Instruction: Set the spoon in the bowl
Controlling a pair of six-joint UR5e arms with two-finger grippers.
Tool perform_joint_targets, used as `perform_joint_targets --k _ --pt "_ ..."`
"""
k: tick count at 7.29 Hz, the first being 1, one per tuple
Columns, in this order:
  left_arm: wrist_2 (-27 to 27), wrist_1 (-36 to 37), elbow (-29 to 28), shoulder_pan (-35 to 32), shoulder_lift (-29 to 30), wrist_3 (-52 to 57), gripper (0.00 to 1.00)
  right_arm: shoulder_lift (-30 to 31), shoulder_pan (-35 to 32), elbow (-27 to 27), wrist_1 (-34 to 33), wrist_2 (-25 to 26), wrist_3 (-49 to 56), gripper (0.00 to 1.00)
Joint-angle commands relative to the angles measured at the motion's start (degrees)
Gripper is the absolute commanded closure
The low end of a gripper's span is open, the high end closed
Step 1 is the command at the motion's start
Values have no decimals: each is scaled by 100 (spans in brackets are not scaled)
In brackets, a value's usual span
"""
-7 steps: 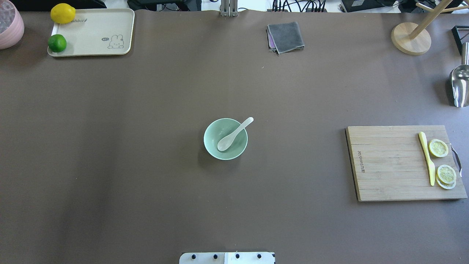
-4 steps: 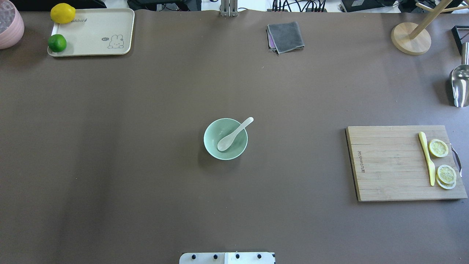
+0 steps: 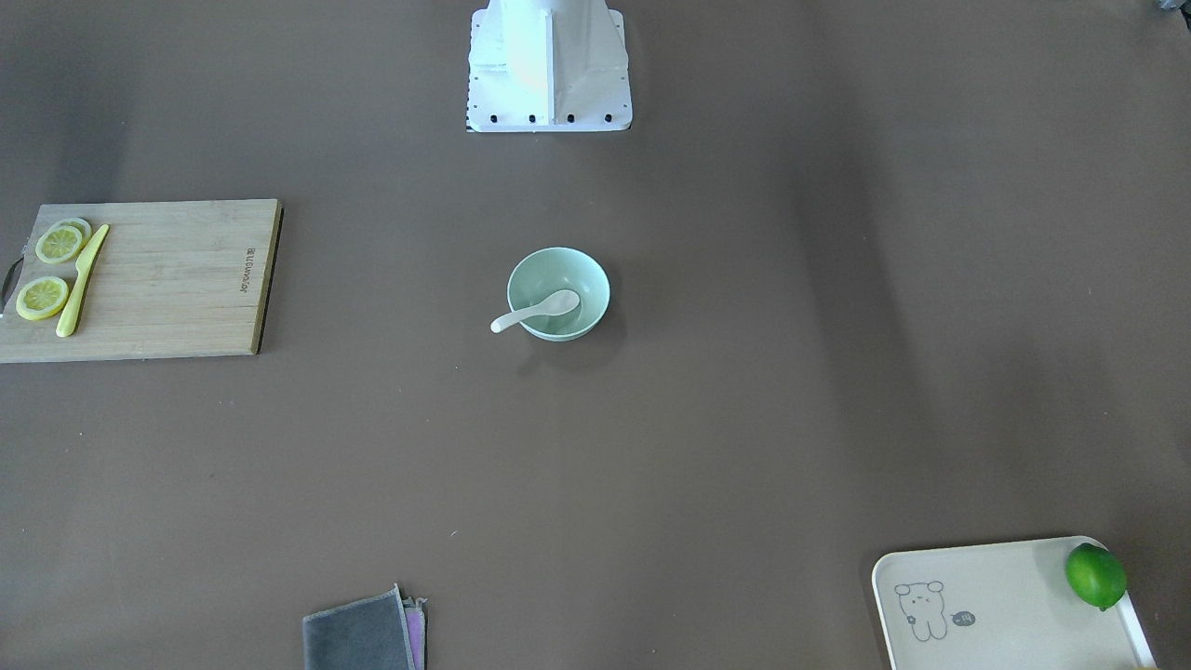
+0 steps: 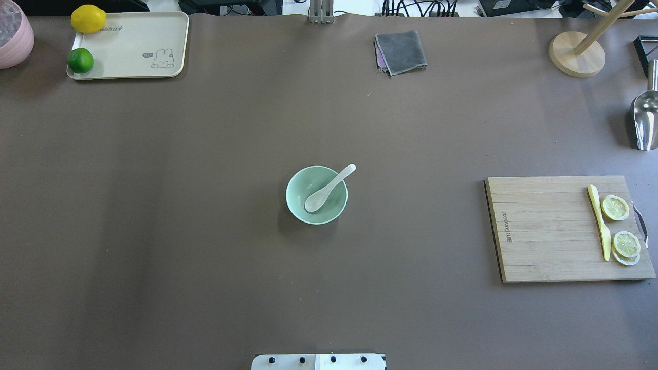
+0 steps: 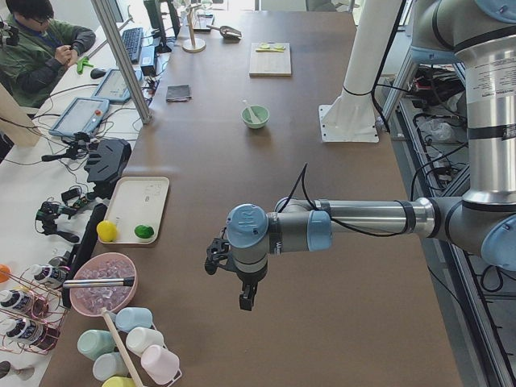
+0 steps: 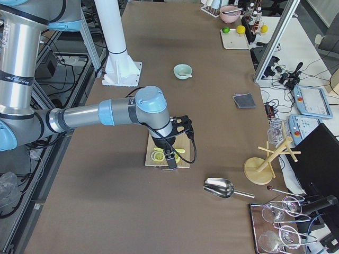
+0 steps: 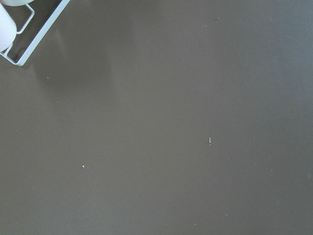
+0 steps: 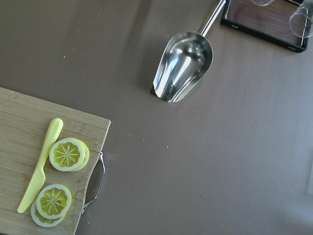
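Observation:
The pale mint-green bowl point(image 4: 294, 200) stands at the middle of the table. The white spoon point(image 4: 329, 188) lies in it, scoop down inside and handle resting on the far right rim, sticking out past it. Both also show in the front-facing view, bowl point(image 3: 588, 279) and spoon point(image 3: 535, 312), and small in the left view, bowl point(image 5: 255, 119). My left gripper point(image 5: 244, 300) shows only in the left view, far from the bowl over bare table. My right gripper point(image 6: 171, 161) shows only in the right view, over the cutting board's end. I cannot tell whether either is open or shut.
A wooden cutting board point(image 4: 545, 228) with a yellow knife point(image 4: 599, 221) and lemon slices lies at the right. A cream tray point(image 4: 133, 46) with a lemon and a lime is far left. A grey cloth point(image 4: 401, 51), a metal scoop point(image 4: 645, 121) and a wooden stand point(image 4: 576, 54) lie along the far side.

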State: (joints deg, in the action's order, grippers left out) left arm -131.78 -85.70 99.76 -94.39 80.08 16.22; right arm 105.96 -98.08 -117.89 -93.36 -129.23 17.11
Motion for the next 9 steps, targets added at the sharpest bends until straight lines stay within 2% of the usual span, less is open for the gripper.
perform_joint_targets --k 1,5,7,8,9 --pt "3 1 -10 0 -1 -5 1 82 -27 3 11 3 20 0" --pt "-6 9 -10 17 8 -5 1 232 -62 161 -6 -41 38 0" --pt "-41 -17 95 9 17 4 1 285 -123 572 -15 -207 20 0" --pt "-59 -69 105 9 25 13 1 197 -141 983 -6 -661 20 0" --pt "-59 -70 157 17 104 13 1 223 -211 970 2 -1048 3 0"
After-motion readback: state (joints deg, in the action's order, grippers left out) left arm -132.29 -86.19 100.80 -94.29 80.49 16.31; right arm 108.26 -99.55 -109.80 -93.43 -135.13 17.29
